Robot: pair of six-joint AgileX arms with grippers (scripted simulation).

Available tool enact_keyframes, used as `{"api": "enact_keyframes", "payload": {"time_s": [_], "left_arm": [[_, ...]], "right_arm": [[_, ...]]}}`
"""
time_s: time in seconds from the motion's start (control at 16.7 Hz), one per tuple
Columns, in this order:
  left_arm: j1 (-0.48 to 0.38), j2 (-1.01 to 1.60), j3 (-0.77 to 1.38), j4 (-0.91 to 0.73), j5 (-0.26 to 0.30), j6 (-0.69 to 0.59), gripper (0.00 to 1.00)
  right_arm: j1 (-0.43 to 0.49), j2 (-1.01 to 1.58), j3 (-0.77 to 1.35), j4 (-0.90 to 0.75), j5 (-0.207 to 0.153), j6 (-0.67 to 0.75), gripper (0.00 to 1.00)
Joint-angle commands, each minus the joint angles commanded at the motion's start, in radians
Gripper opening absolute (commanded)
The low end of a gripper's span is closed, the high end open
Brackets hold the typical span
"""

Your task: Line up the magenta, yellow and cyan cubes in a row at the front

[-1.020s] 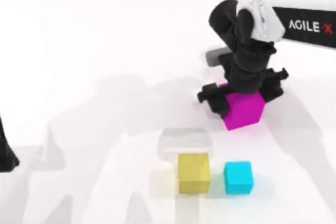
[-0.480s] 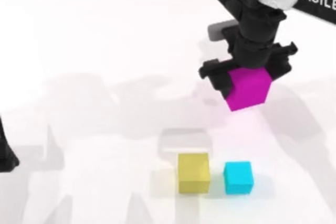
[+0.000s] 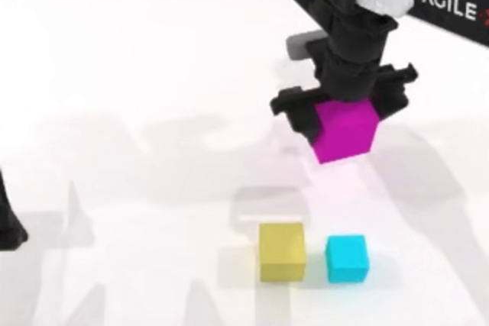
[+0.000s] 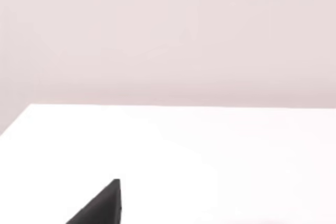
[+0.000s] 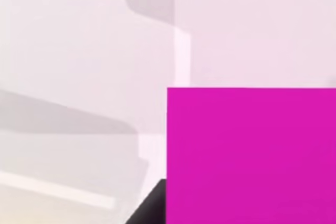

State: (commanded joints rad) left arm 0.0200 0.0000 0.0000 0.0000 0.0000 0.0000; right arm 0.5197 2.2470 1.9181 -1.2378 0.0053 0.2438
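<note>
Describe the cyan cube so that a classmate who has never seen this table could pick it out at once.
Look at the front edge of the white table, a little right of centre, where two cubes sit side by side, apart from each other. The cyan cube is the right one of the pair. It is smaller than the yellow cube beside it and far smaller than the magenta cube held by the right gripper.
</note>
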Motion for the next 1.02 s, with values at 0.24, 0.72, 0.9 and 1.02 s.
{"api": "enact_keyframes", "payload": {"time_s": [0.24, 0.72, 0.9, 1.02], "left_arm": [[0.0, 0.0, 0.0, 0.0, 0.0, 0.0, 1.0], [0.0, 0.0, 0.0, 0.0, 0.0, 0.0, 1.0], [0.0, 0.0, 0.0, 0.0, 0.0, 0.0, 1.0], [0.0, 0.0, 0.0, 0.0, 0.0, 0.0, 1.0]], "right_arm": [[0.14, 0.051, 0.1, -0.056, 0.002, 0.215, 0.0], [0.452, 0.139, 0.296, -0.17, 0.003, 0.724, 0.0], [0.497, 0.143, 0.324, -0.181, 0.005, 0.781, 0.0], [0.497, 0.143, 0.324, -0.181, 0.005, 0.782, 0.0]]}}
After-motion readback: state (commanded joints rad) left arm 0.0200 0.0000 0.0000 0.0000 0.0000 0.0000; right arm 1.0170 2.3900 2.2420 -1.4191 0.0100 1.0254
